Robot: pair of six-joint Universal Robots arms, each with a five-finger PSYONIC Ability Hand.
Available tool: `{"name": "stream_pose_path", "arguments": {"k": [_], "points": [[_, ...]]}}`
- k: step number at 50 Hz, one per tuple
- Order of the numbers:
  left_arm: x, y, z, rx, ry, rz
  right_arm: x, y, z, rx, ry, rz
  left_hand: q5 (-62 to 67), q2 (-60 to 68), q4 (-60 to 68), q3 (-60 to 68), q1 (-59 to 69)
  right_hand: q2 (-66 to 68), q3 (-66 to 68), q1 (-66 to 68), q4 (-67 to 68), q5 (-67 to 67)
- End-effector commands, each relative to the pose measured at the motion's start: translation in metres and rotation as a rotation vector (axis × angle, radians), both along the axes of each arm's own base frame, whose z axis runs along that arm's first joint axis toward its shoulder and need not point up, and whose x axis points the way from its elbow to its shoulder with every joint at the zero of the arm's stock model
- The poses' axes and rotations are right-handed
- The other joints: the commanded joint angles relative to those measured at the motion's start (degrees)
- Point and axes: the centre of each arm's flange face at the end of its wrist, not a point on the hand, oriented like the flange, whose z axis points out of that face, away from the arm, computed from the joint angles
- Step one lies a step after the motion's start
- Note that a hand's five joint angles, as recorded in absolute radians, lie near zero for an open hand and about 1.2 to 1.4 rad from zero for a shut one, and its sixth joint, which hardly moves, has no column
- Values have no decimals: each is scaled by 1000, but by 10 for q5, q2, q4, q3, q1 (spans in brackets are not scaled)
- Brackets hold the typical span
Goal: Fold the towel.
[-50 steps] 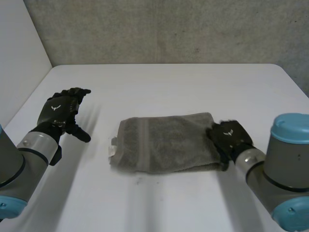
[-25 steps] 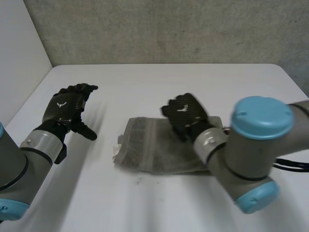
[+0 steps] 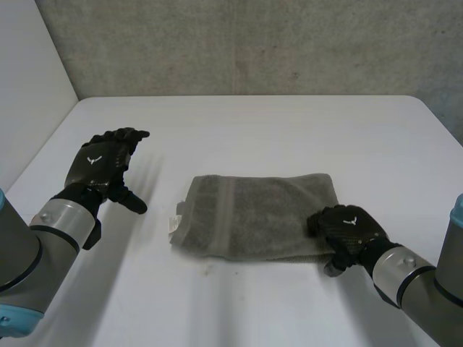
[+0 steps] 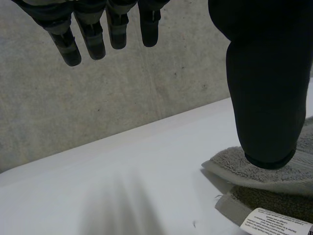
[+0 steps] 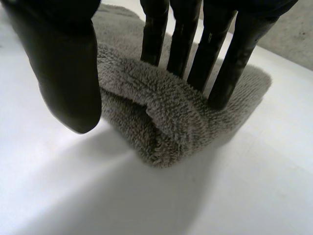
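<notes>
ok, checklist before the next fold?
1. Towel lying flat on the table, folded over: ok.
2. Right hand at the towel's near right corner: ok.
3. Right grasp closed: not ok. The fingers lie straight on top of the fold, and the thumb is beside it, not pinching.
4. Left hand off the cloth: ok. It is open and hovers apart from the towel's label end.
5. Layers lined up along the far edge: cannot tell.
</notes>
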Motion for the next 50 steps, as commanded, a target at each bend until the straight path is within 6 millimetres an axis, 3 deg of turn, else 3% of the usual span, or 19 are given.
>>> {"name": "stream_pose_path", "arguments": {"k": [1, 5, 8, 10, 11, 12, 13, 14, 18, 23, 27, 28, 29, 30, 32, 35, 40, 43, 50], "points": [[0, 0, 0, 3, 1, 0, 0, -15, -4, -86, 12, -35, -18, 5, 5, 5, 0, 388, 389, 389, 390, 384], [0, 0, 0, 0, 2, 0, 2, -41, 22, -257, 83, -117, -18, 5, 5, 5, 0, 389, 391, 390, 391, 385], [0, 0, 1, -3, 2, 0, 14, -42, 33, -324, 109, -87, -18, 5, 5, 5, 0, 389, 391, 390, 391, 385], [-1, -1, 4, -15, 6, -2, 71, -11, 56, -471, 140, 131, -18, 5, 5, 5, 0, 389, 391, 390, 391, 385], [-1, -1, 4, -15, 6, -2, 72, -11, 56, -472, 140, 133, -18, 5, 5, 5, 0, 389, 391, 390, 391, 385], [-2, -2, 7, -23, 9, -3, 101, 9, 58, -518, 168, 252, -18, 5, 5, 5, 0, 389, 391, 390, 391, 385], [-2, -2, 7, -23, 9, -3, 125, 26, 49, -540, 218, 360, -18, 5, 5, 5, 0, 389, 391, 390, 391, 385], [-2, -2, 11, -35, 11, -3, 125, 26, 49, -540, 218, 361, -18, 5, 5, 5, 0, 389, 391, 390, 391, 385], [-4, -3, 23, -77, 21, -11, 174, 62, 23, -586, 383, 620, -18, 5, 5, 5, 0, 389, 391, 390, 391, 385], [-9, -4, 36, -116, 35, -23, 199, 94, -5, -586, 454, 780, -18, 5, 5, 5, 0, 389, 391, 390, 391, 385], [-12, -5, 42, -134, 42, -31, 201, 97, -9, -586, 449, 778, -18, 5, 5, 5, 0, 389, 391, 390, 391, 385], [-15, -4, 44, -138, 43, -40, 199, 95, -8, -586, 432, 752, -18, 5, 5, 5, 0, 302, 303, 302, 304, 298], [-18, -2, 46, -140, 45, -52, 196, 96, -3, -574, 395, 718, -18, 5, 5, 5, 0, 19, 21, 20, 21, 15], [-18, -2, 46, -140, 45, -52, 196, 96, -3, -573, 394, 718, -18, 5, 5, 5, 0, 17, 18, 17, 19, 12], [-22, -1, 48, -143, 47, -65, 184, 87, 22, -547, 261, 596, -18, 5, 5, 5, 0, -235, -234, -234, -233, -239], [-29, 0, 49, -140, 49, -84, 174, 75, 37, -533, 180, 519, -18, 5, 5, 5, 0, -276, -275, -275, -274, -280], [-48, -1, 41, -85, 113, -129, 127, 41, 78, -429, -47, 273, -15, 7, 7, 7, 2, -311, -309, -310, -309, -315], [-53, -1, 38, -54, 141, -142, 108, 22, 85, -357, -121, 168, -14, 9, 8, 9, 4, -311, -309, -310, -309, -315], [-76, 9, -1, 171, 174, -187, 79, -6, 76, -184, -149, 56, -10, 12, 12, 12, 7, -311, -309, -310, -309, -315]]}}
